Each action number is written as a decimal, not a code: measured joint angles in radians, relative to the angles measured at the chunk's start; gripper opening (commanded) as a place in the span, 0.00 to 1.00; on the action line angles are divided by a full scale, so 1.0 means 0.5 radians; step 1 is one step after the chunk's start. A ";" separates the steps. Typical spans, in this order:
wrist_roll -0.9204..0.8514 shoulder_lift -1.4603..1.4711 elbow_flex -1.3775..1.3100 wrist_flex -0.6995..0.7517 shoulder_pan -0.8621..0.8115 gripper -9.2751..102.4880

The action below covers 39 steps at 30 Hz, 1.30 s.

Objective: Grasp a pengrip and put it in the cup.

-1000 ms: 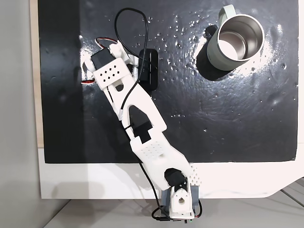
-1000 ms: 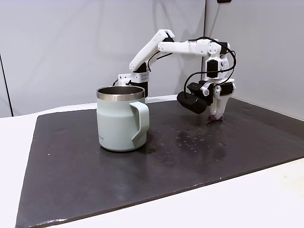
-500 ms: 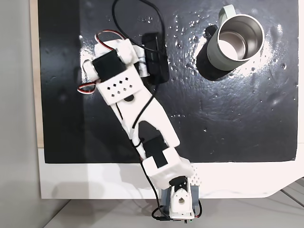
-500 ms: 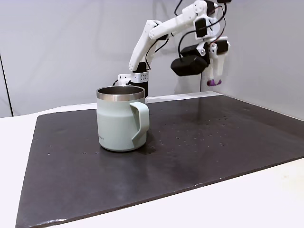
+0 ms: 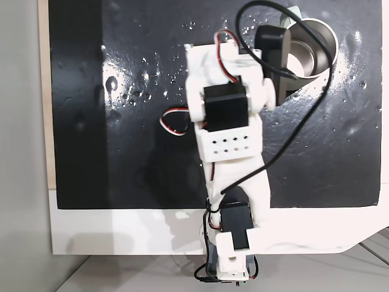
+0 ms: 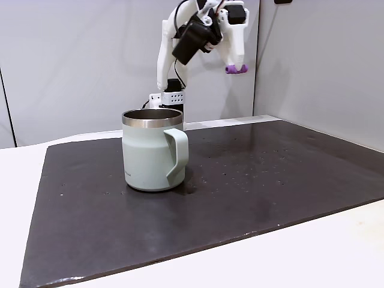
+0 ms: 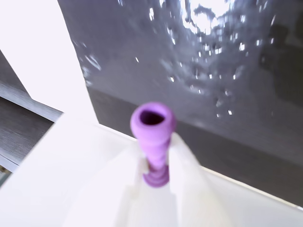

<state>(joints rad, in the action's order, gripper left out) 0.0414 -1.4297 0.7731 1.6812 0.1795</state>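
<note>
Carrying the purple pengrip (image 6: 236, 68) pinched between our gripper (image 7: 156, 163) fingertips, we hang high above the dark mat (image 6: 288, 174), up at about one o'clock from the cup (image 6: 153, 150) in a fixed view from the side. We judge the carry goes best if we keep the pinch firm and bring the tips squarely over the steel rim before lowering and letting go. The wrist view shows the tube's hollow end poking out beyond the fingers; a fixed view from above shows the cup (image 5: 316, 55) at one o'clock, partly covered by the arm.
</note>
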 measured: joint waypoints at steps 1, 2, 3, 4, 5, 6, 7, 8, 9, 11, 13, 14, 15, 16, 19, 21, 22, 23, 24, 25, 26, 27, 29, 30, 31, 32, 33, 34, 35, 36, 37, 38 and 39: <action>-0.028 -0.021 0.012 0.000 -0.061 0.08; -0.058 -0.040 0.018 0.000 -0.126 0.08; -0.083 -0.052 0.021 0.000 -0.184 0.08; -0.110 -0.052 0.021 0.000 -0.249 0.08; -0.135 -0.055 0.021 0.000 -0.310 0.08; -0.156 -0.055 0.021 0.000 -0.368 0.08; -0.178 -0.055 0.025 0.000 -0.420 0.08; -0.199 -0.055 0.025 0.000 -0.469 0.08; -0.212 -0.055 0.018 0.000 -0.509 0.08; -0.233 -0.015 -0.043 0.000 -0.592 0.08; -0.245 0.077 -0.156 0.000 -0.669 0.08; -0.249 0.135 -0.224 0.000 -0.703 0.08; -0.255 0.196 -0.298 0.000 -0.739 0.08; -0.258 0.258 -0.374 0.000 -0.776 0.08; -0.276 0.414 -0.589 0.000 -0.856 0.08; -0.298 0.515 -0.730 0.000 -0.890 0.08; -0.310 0.561 -0.795 0.000 -0.902 0.08; -0.316 0.586 -0.850 0.000 -0.911 0.08; -0.322 0.607 -0.887 0.000 -0.917 0.08; -0.331 0.620 -0.914 0.000 -0.927 0.08; -0.331 0.626 -0.930 0.000 -0.930 0.09; -0.331 0.626 -0.939 0.000 -0.930 0.10; -0.337 0.626 -0.939 0.000 -0.930 0.22; -0.337 0.626 -0.939 0.000 -0.930 0.31; -0.337 0.626 -0.939 0.000 -0.930 0.38; -0.337 0.626 -0.939 0.000 -0.930 0.43; -0.337 0.626 -0.927 0.000 -0.930 0.45; -0.337 0.626 -0.905 0.000 -0.930 0.46; -0.337 0.626 -0.890 0.000 -0.930 0.46; -0.337 0.629 -0.874 0.000 -0.930 0.46; -0.337 0.629 -0.871 0.000 -0.930 0.46; -0.337 0.629 -0.871 0.000 -0.930 0.46; -0.337 0.629 -0.871 0.000 -0.930 0.46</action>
<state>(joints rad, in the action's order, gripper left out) -0.1273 -1.1152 0.3375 1.6812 -0.2853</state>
